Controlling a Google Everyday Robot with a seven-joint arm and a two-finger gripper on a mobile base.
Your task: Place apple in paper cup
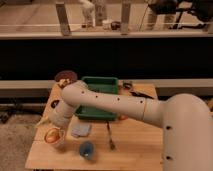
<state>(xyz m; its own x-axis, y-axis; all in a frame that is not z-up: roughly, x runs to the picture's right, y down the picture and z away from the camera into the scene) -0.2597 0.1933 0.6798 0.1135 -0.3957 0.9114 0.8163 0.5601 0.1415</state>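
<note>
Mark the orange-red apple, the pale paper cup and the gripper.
orange-red apple [52,135], camera view, its top.
pale paper cup [59,145], camera view, its side wall.
gripper [54,125], camera view, just above the apple.
</note>
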